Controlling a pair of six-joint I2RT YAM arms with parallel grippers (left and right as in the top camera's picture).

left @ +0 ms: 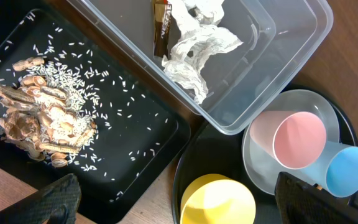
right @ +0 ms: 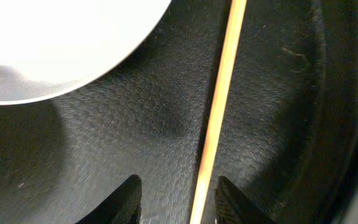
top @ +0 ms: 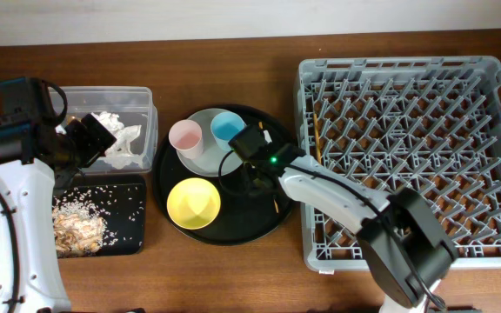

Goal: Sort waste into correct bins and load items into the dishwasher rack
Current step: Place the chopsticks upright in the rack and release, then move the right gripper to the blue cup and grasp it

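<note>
My right gripper (right: pixel 179 202) hovers low over the round black tray (top: pixel 242 222), open, with one wooden chopstick (right: pixel 219 112) lying between its fingers, nearer the right one and not pinched. Another chopstick (top: pixel 317 135) lies in the grey dishwasher rack (top: pixel 416 156) at its left side. On the pale grey plate (top: pixel 205 161) stand the pink cup (top: pixel 185 136) and blue cup (top: pixel 226 128); the yellow bowl (top: pixel 193 203) sits in front. My left gripper (left: pixel 185 205) is wide open and holds nothing, beside the clear tub (top: pixel 146 96) holding white tissue (left: pixel 194 50) and a brown wrapper (left: pixel 161 28).
The flat black tray (top: pixel 129 217) at the front left holds brownish food scraps (left: pixel 39 121) and scattered rice. The rack fills the right half of the table. Bare wood shows along the front edge below the trays.
</note>
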